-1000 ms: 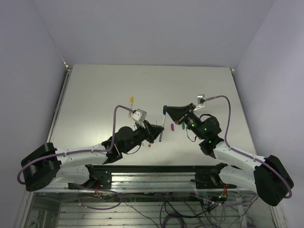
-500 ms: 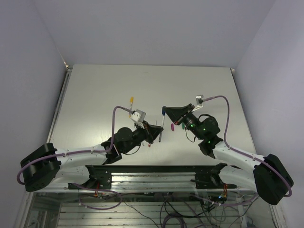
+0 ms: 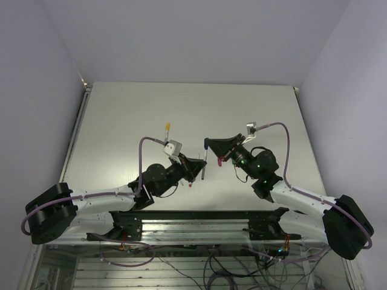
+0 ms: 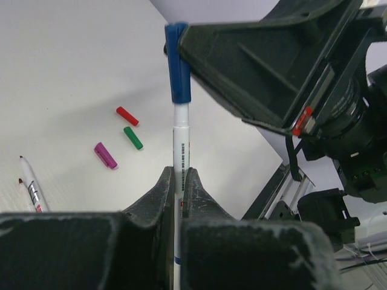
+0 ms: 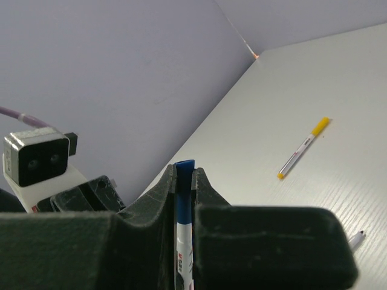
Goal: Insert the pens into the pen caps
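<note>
**Left gripper** (image 4: 179,173): The jaws were nearly closed, clamped on the lower barrel of a white pen (image 4: 181,148). The pen stood roughly upright above the table (image 3: 121,121), between the two arms.

**Right gripper** (image 5: 183,176): The jaws were nearly closed, pinching the blue cap (image 5: 184,184). In the left wrist view, the blue cap sat in line with the pen and met the top end of its barrel. The depth of insertion could not be determined.

**Overhead position:** The right gripper met the top of the pen just above the left gripper, near the table's centre.

**Parts lying on the table:**
- The red cap (image 4: 127,116), green cap (image 4: 133,138) and magenta cap (image 4: 105,155) lay close together, apart from one another and none touching. They were under the right gripper's side of the table.
- A yellow-capped pen (image 5: 304,147) lay flat, farther from the arm bases and well apart from both grippers.
- A loose pen (image 4: 31,189), uncapped with a dark tip, lay near the left gripper.
</note>
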